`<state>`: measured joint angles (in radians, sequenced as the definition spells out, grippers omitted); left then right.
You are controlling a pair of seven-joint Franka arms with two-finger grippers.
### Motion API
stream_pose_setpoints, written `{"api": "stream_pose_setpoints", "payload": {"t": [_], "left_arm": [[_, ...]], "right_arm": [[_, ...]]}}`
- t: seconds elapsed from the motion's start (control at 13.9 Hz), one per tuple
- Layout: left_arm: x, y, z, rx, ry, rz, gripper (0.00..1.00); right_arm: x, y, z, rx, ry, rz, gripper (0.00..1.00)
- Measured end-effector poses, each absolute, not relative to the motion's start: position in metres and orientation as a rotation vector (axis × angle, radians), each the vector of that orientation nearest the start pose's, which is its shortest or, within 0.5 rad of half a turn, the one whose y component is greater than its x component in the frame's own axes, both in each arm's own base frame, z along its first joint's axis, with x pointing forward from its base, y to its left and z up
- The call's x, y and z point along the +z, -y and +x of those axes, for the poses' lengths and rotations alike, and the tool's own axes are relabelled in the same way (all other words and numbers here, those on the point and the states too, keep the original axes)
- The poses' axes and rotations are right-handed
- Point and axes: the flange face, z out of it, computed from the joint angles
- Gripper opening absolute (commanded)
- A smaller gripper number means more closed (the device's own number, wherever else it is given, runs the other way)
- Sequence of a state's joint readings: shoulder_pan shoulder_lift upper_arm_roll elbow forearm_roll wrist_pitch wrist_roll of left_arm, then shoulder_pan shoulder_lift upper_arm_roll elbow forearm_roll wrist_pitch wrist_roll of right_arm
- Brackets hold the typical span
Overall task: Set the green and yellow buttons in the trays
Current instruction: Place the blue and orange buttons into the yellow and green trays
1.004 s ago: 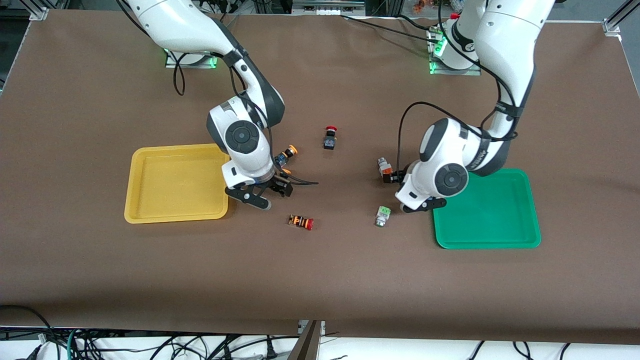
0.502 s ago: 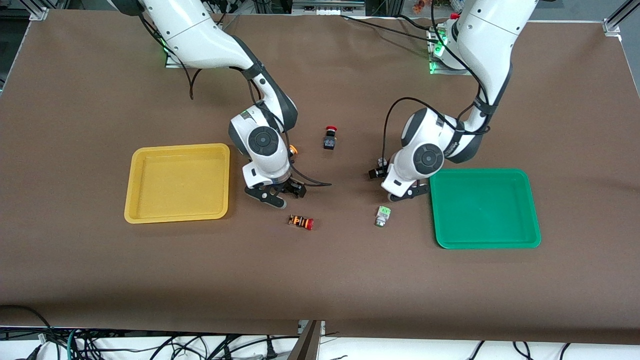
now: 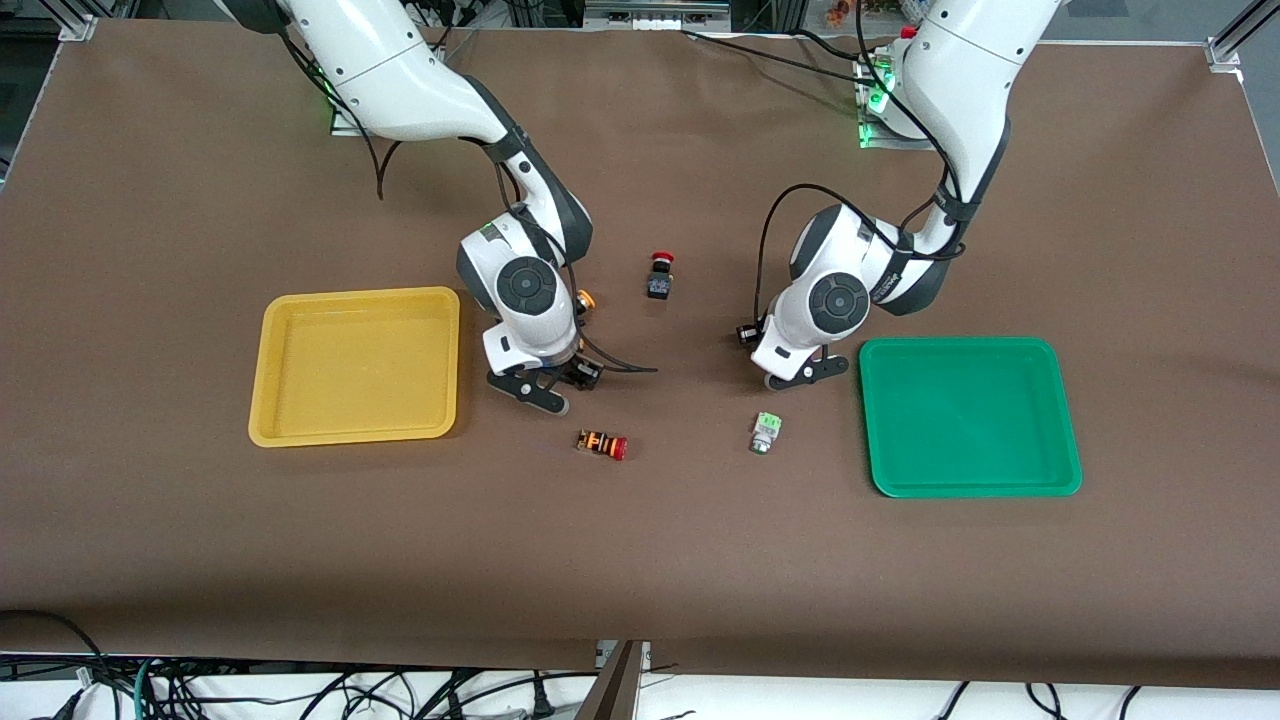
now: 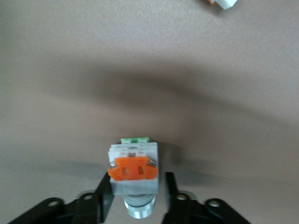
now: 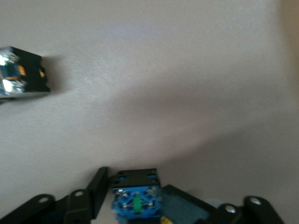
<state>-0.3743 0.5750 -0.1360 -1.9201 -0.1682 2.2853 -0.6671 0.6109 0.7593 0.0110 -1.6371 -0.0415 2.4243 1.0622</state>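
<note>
My left gripper (image 3: 790, 353) is low over the table beside the green tray (image 3: 970, 480). In the left wrist view it (image 4: 137, 183) is open around a white-silver button with an orange block (image 4: 134, 169); one finger touches it, the other stands apart. My right gripper (image 3: 560, 383) is beside the yellow tray (image 3: 350, 432). In the right wrist view it (image 5: 135, 186) is open closely around a black-blue button (image 5: 135, 199) whose cap is hidden. A second yellow-capped button (image 3: 585, 298) peeks out by the right wrist. The green-block button (image 3: 765, 432) lies nearer the camera than the left gripper.
A red-capped black button (image 3: 659, 277) stands between the two arms. A red-capped button with an orange-striped body (image 3: 602, 444) lies nearer the camera than the right gripper. Another black button body (image 5: 21, 77) shows in the right wrist view. Both trays hold nothing.
My left gripper has moved off the green tray's corner onto the orange-block button. My right gripper has moved away from the yellow tray's edge to straddle the black-blue button.
</note>
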Motion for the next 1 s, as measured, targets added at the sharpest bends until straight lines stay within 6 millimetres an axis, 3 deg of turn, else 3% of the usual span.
{"api": "stream_pose_setpoints", "payload": {"t": [0.22,0.36,0.5,0.65,0.79,1.0], "left_arm": [[0.179,0.296,0.527,0.432,0.467,-3.124,0.10],[0.192,0.291,0.534,0.448,0.476,-3.114,0.10],[0.226,0.276,0.550,0.480,0.457,-3.069,0.11],[0.270,0.249,0.576,0.450,0.407,-3.005,0.13],[0.296,0.218,0.599,0.387,0.279,-2.980,0.13],[0.292,0.153,0.625,0.365,0.001,-2.947,0.13]], "right_arm": [[0.174,-0.402,0.560,-0.053,-0.638,-3.068,0.19],[0.175,-0.402,0.560,-0.053,-0.638,-3.068,0.14],[0.176,-0.401,0.560,-0.055,-0.637,-3.068,0.14],[0.189,-0.397,0.566,-0.075,-0.626,-3.066,0.14],[0.220,-0.373,0.582,-0.056,-0.538,-3.113,0.13],[0.272,-0.310,0.608,0.023,-0.383,-3.179,0.13]]}}
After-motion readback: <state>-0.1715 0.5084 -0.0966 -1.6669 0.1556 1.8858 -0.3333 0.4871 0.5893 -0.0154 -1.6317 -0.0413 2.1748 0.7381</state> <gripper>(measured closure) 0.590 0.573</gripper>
